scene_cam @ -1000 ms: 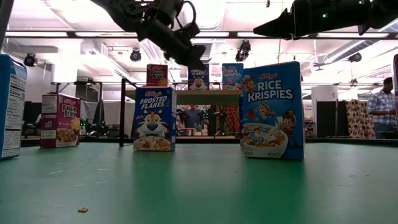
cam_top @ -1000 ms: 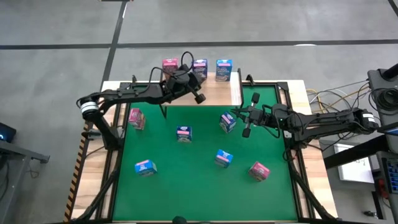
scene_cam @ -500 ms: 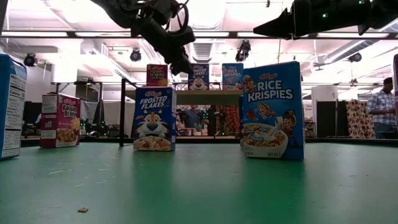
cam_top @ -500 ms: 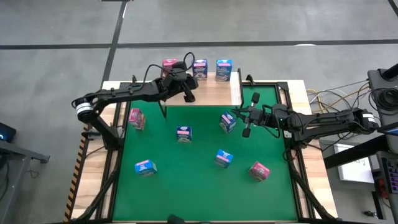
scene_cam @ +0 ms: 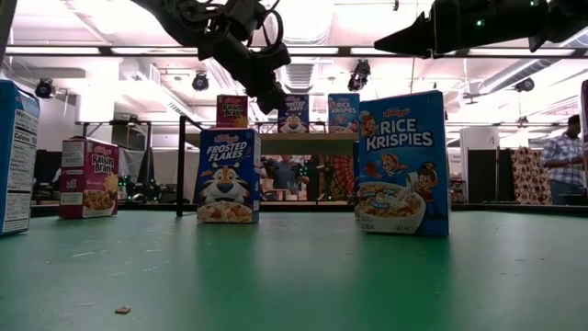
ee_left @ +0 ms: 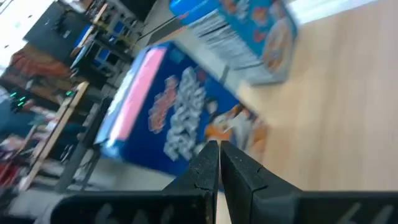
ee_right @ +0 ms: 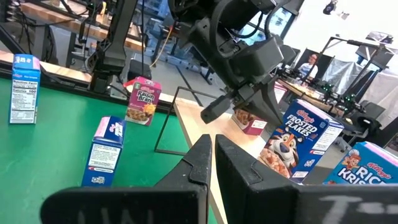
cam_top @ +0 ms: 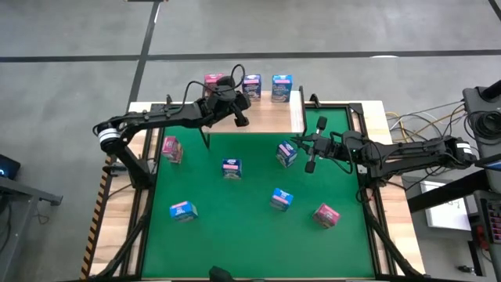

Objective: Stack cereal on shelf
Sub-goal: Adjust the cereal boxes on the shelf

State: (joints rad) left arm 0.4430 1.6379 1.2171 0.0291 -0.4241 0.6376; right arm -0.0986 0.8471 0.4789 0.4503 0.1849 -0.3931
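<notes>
Nearest the camera end of the green mat (cam_top: 235, 227), three cereal boxes are sitting well apart: a blue one (cam_top: 182, 210) standing upright, a blue one (cam_top: 281, 199) tilted on a diagonal, and a pink box (cam_top: 326, 215) standing askew toward the right edge. Farther in, a Frosted Flakes box (scene_cam: 228, 176) is standing upright with its front facing the low camera, another Frosted Flakes box (scene_cam: 401, 164) is standing upright to its right, and a pink Raisin Bran box (scene_cam: 88, 177) is standing upright near the mat's left edge. The right gripper (cam_top: 310, 157) is hanging above the mat just beside the right-hand Frosted Flakes box, fingers pressed together and empty. At the far end, the shelf (cam_top: 270, 114) is carrying three upright boxes in a row along its back edge: pink (cam_top: 212, 81), dark blue (cam_top: 252, 84), light blue (cam_top: 282, 84), all fronts facing the mat. The left gripper (cam_top: 242, 120) is hovering over the shelf's plank just in front of the pink and dark blue boxes, fingers pressed together, holding nothing. Beyond are a grey floor, ceiling lights, and a person (scene_cam: 562, 156) at the low view's right edge.
</notes>
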